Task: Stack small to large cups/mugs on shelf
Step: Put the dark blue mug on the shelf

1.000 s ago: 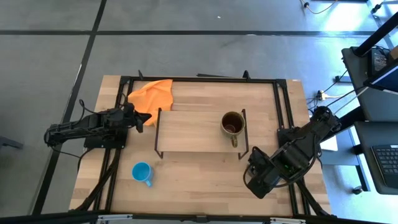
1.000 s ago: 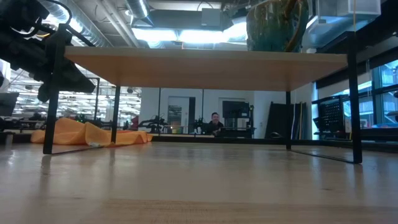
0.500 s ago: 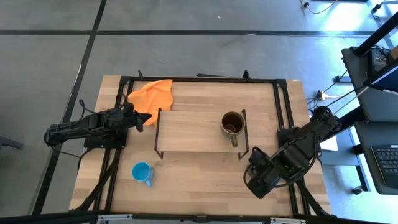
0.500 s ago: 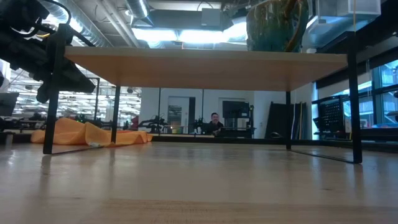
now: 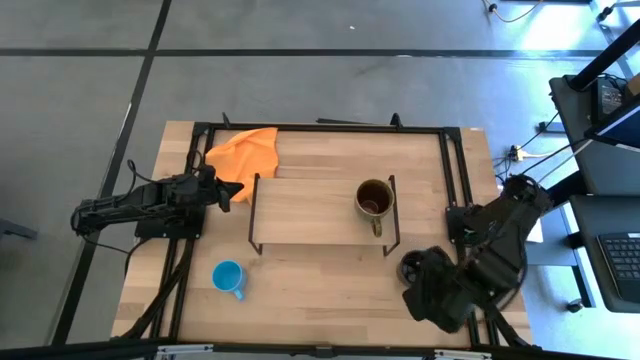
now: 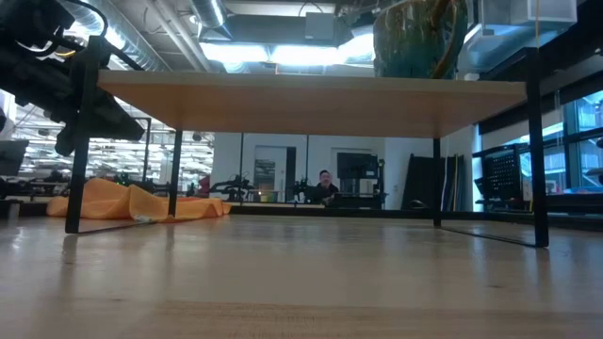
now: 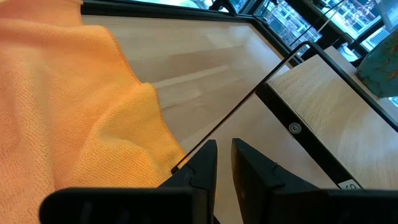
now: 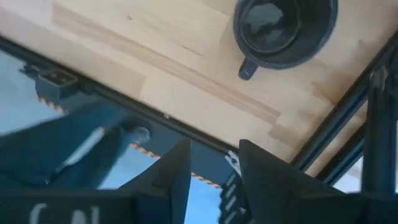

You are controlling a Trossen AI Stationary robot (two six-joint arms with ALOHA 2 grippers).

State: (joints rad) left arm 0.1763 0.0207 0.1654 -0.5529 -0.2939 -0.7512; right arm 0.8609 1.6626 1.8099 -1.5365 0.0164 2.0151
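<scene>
The olive-brown mug [image 5: 375,200] stands on its base at the right end of the shelf [image 5: 310,212]; it also shows in the low view [image 6: 415,38] on the shelf board [image 6: 311,94]. The light-blue mug [image 5: 229,277] stands on the table in front of the shelf's left end. The black mug [image 5: 413,266] stands upright on the table near the shelf's right front leg, and shows in the right wrist view [image 8: 286,28]. My right gripper [image 8: 214,168] is open and empty, above the table's near right part [image 5: 432,298], partly hiding the black mug in the high view. My left gripper [image 7: 222,163] [image 5: 226,192] is shut, left of the shelf.
An orange cloth [image 5: 245,152] lies at the table's far left, right by my left gripper, and shows in the left wrist view [image 7: 68,106]. A black metal frame [image 5: 452,170] runs around the tabletop. The shelf's thin wire legs [image 6: 539,160] stand at each end.
My right arm has drawn back toward the table's near right corner, and the black mug now shows partly from behind it on the table. The left arm and the other mugs have kept still.
</scene>
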